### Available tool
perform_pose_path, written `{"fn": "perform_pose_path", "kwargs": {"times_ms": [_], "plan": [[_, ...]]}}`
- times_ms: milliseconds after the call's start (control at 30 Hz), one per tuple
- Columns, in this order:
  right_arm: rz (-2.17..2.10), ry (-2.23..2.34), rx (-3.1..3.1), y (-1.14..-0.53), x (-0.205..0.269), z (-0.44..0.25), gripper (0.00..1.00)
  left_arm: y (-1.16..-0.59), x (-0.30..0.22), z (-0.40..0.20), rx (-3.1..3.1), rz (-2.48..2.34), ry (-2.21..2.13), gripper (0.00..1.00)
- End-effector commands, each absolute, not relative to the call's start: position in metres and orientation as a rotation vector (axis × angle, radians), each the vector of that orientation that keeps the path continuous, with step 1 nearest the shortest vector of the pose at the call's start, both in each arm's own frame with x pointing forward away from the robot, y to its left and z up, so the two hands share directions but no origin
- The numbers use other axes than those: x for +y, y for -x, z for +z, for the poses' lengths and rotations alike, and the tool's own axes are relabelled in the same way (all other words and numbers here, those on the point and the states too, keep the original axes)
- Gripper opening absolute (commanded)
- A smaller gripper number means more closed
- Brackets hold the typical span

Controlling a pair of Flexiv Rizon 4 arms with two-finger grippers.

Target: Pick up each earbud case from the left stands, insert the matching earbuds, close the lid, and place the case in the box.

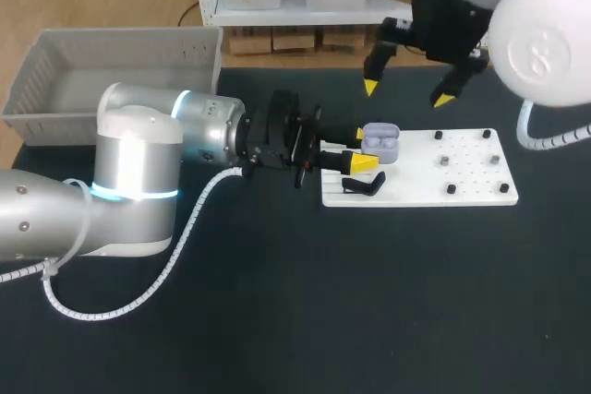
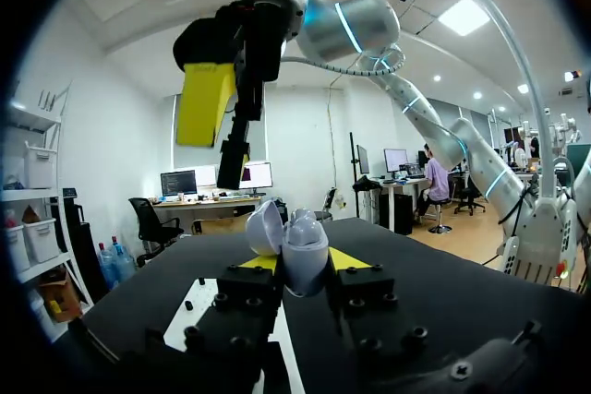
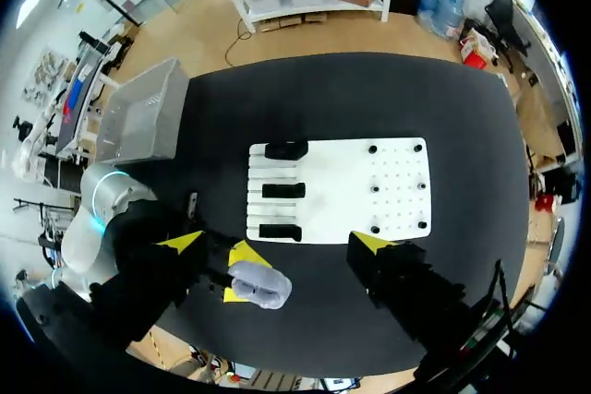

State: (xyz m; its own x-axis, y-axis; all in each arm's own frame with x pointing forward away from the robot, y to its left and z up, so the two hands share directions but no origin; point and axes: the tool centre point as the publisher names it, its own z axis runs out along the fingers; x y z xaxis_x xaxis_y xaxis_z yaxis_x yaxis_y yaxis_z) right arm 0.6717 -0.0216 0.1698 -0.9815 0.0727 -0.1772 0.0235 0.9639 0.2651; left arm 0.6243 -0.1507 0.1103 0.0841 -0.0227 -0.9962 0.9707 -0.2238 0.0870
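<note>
In the left wrist view the lower part of the earbud case [image 2: 300,242] is hidden behind the left gripper [image 2: 302,261]. Its contents can be told from above. The left arm [image 1: 55,209] and right arm [image 1: 545,34] are cut off by the head view's edges.

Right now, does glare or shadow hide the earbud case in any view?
No. Head view: earbud case evenly lit; glare only on the arms' shells. Left wrist view: case well lit in the left pincer. Right wrist view: case lit, unshadowed.

Lavender earbud case [image 1: 379,142], white board [image 1: 471,182], black stands [image 1: 365,186], black table [image 1: 369,302], grey box [image 1: 120,39]
</note>
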Motion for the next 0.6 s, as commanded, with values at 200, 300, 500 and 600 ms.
{"fn": "perform_pose_path", "kwargs": {"times_ms": [200,300,500,600], "plan": [[0.35,-0.126,2.932,-0.667,-0.033,0.147,1.0,-0.623,-0.151,0.111,1.022,-1.31,-1.403,0.0],[0.335,-0.13,2.95,-0.663,-0.036,0.141,1.0,-0.623,-0.151,0.111,1.022,-1.31,-1.403,0.0],[0.324,-0.134,2.984,-0.654,-0.04,0.132,1.0,-0.623,-0.151,0.111,1.022,-1.31,-1.403,0.0],[0.323,-0.122,2.999,-0.648,-0.039,0.132,1.0,-0.623,-0.151,0.111,1.022,-1.31,-1.403,0.0]]}}
